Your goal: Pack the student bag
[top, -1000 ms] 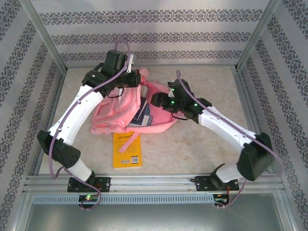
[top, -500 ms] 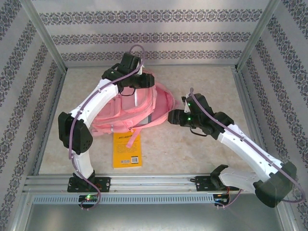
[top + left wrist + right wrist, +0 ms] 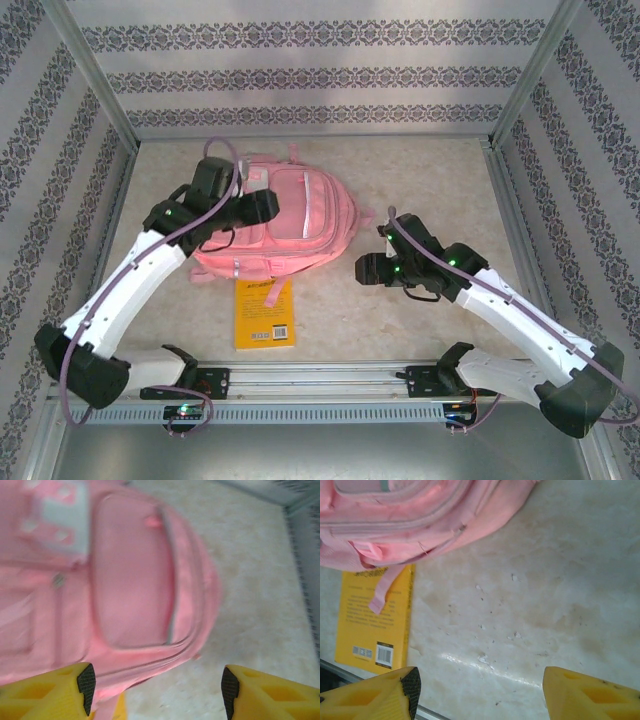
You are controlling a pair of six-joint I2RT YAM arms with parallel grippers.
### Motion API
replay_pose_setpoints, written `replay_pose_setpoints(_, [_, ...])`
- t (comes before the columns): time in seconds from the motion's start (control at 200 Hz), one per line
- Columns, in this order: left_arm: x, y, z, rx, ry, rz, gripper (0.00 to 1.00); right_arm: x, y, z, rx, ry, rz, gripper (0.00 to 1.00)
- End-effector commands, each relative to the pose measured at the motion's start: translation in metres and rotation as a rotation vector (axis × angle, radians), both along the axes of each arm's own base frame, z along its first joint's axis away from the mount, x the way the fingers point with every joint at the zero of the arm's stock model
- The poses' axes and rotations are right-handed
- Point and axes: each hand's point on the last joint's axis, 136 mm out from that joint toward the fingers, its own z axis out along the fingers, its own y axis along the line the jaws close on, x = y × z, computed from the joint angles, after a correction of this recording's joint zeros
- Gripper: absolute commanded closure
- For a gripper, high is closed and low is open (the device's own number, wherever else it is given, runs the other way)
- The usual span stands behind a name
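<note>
Backpack, pink: the student bag (image 3: 295, 215) lies flat and front-up on the desk (image 3: 440, 180), left of centre, with its top handle toward the right and pale strips near its lower edge. Desk: pale marbled top, bare to the right of the bag, patterned walls on three sides. Yellow book (image 3: 266, 312): flat at the bag's near edge, far end tucked under the fabric, a pink strap (image 3: 382, 592) lying across its cover. Left pincer (image 3: 155, 685): held over the bag's left side, fingers spread wide, gripping nothing; its arm hides part of that side from above. Right pincer (image 3: 480, 692): over bare desk just right of the bag, apart from it, fingers wide, empty. Metal rail (image 3: 320, 380): along the near edge, just in front of the book.
</note>
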Motion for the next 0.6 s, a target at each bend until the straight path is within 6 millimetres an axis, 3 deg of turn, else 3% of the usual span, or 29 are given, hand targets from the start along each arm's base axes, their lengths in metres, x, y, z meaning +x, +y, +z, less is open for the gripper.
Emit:
replay_pose_setpoints(0.0, [-0.039, 0.049, -0.066, 0.133, 0.240, 0.213, 0.31, -0.008, -0.001, -0.014, -0.051, 0.026, 0.014, 0.33])
replay_pose_setpoints(0.12, [-0.071, 0.064, -0.103, 0.132, 0.309, 0.276, 0.30, -0.010, 0.011, -0.018, -0.042, 0.043, 0.039, 0.33])
replay_pose_setpoints(0.255, [-0.093, 0.079, -0.143, 0.155, 0.357, 0.317, 0.30, -0.012, 0.022, -0.021, -0.022, 0.057, 0.065, 0.33])
replay_pose_setpoints(0.37, [-0.098, 0.079, -0.172, 0.173, 0.397, 0.302, 0.30, -0.016, 0.023, -0.026, -0.008, 0.071, 0.063, 0.33])
replay_pose_setpoints(0.595, [-0.099, 0.075, -0.207, 0.213, 0.436, 0.226, 0.31, -0.028, 0.019, -0.036, 0.016, 0.114, 0.045, 0.35])
